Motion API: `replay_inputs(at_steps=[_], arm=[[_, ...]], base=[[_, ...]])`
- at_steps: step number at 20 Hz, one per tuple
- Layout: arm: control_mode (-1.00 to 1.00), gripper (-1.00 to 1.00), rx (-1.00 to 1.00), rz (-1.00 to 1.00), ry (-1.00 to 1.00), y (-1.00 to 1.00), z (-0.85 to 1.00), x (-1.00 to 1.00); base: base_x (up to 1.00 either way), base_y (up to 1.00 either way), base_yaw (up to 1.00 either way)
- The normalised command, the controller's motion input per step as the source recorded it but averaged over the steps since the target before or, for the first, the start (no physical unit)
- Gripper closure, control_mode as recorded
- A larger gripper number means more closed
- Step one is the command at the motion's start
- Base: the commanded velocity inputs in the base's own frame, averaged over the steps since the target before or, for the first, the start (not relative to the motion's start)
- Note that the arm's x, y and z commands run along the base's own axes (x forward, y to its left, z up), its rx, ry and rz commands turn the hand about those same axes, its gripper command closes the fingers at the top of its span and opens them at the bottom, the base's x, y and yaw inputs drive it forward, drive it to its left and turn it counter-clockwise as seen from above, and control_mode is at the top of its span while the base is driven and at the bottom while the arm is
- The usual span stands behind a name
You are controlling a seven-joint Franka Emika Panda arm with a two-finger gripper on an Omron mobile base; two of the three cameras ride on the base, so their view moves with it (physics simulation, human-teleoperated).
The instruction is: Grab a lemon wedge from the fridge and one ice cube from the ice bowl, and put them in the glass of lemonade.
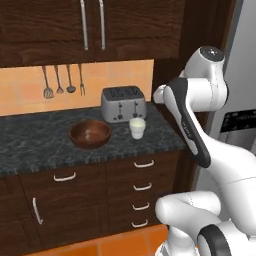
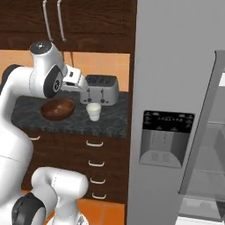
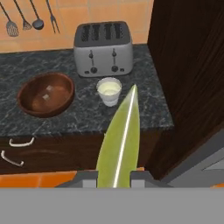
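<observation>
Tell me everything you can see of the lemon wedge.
The lemon wedge shows in the hand view as a long, thin yellow-green sliver with a pale ridge running along its length and a pointed tip. It rises from between the finger tips of the hand, which is shut on it and holds it in the air. Its tip points toward the glass of lemonade on the dark speckled counter, without touching it.

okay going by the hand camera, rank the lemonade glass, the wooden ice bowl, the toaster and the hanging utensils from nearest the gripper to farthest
1. Glass of lemonade: just ahead of the gripper, past the tip of the lemon wedge it holds.
2. Ice bowl and toaster: too close to call; the bowl lies to the left, the toaster behind the glass.
3. Hanging utensils: on the back wall, upper left.
</observation>
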Motion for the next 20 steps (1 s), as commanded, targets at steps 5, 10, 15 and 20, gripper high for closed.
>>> replay_inputs(at_steps=[5, 10, 15, 20], arm=[[1.0, 1.0, 0.0, 0.0, 0.0, 0.0, 0.0, 0.0], [1.0, 1.0, 0.0, 0.0, 0.0, 0.0, 0.0, 0.0], [1.0, 1.0, 0.0, 0.0, 0.0, 0.0, 0.0, 0.0], [1.0, 1.0, 0.0, 0.0, 0.0, 0.0, 0.0, 0.0]], base=[[0.59, 0.43, -0.23], [0.57, 0.96, -0.21], [0.42, 0.3, -0.19], [0.45, 0.0, -0.18]])
